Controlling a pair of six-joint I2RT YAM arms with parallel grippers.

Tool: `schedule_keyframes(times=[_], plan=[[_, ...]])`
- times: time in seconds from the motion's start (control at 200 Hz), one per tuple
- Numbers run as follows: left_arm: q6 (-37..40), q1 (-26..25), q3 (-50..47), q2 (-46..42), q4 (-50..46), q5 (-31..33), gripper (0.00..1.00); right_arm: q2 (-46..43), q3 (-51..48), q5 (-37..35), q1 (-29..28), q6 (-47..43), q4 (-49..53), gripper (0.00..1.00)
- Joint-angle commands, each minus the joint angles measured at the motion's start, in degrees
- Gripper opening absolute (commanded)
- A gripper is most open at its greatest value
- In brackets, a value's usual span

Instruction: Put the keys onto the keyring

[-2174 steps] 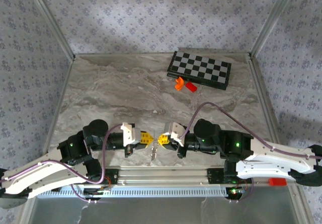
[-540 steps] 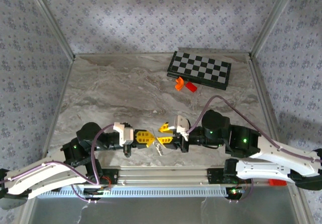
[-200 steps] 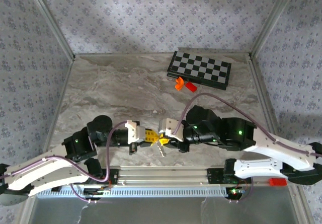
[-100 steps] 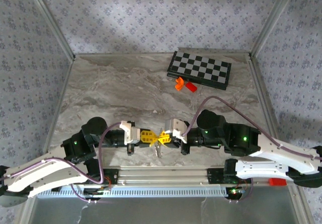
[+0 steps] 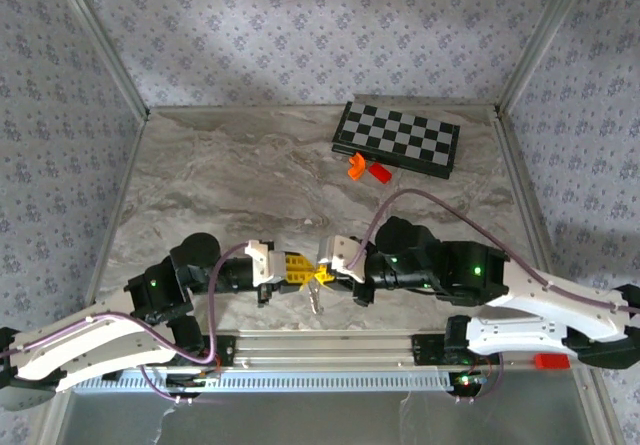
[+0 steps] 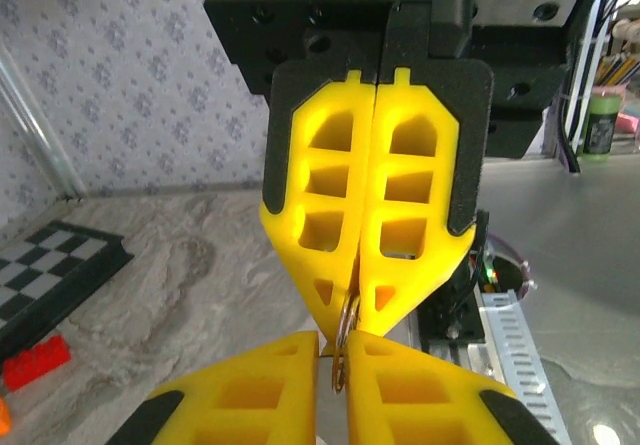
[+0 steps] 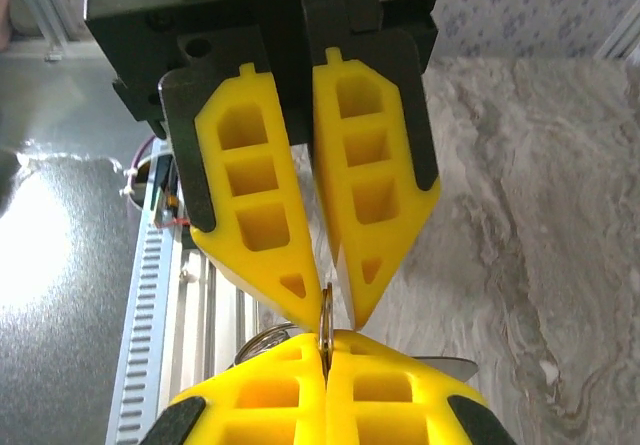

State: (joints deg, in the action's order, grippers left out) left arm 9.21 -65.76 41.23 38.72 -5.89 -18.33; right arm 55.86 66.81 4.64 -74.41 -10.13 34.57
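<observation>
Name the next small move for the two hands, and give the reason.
Likely open the left hand a touch. The right hand is shut on the keyring, both hands meet tip to tip, and the left fingers show a slim gap beside the ring's edge. A key dangles below.

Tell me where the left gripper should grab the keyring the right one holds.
Grip the keyring on the arc jutting past the right gripper, coming from straight opposite. It stands edge-on between the fingers of the left gripper, so they should close on its flat faces.
</observation>
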Motion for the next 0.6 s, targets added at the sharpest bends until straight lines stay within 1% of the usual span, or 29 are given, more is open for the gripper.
schedule_keyframes(times=[0.0,0.2,0.305,0.4,0.575,0.595], plan=[[1.6,-0.2,2.6,0.9,-1.7,1.3,0.15,1.7,4.3,-0.9,-0.6,-1.3,4.3,0.00],[1.7,-0.2,3.2,1.2,-3.2,1.7,0.14,5.4,7.2,-1.6,-0.9,-1.9,10.1,0.00],[1.8,-0.2,3.6,1.3,-4.1,1.7,0.07,6.7,8.5,-2.3,-1.1,-2.3,12.2,0.00],[1.7,-0.2,3.4,1.2,-4.0,1.7,0.00,7.1,8.8,-2.9,-1.3,-2.5,12.8,0.00],[0.8,-0.2,2.9,0.2,-1.2,-0.2,0.00,6.0,8.0,-2.7,-1.6,-1.9,10.5,0.00],[0.7,-0.2,2.7,0.1,-0.6,-0.6,0.00,5.8,7.8,-2.6,-1.6,-1.7,10.0,0.01]])
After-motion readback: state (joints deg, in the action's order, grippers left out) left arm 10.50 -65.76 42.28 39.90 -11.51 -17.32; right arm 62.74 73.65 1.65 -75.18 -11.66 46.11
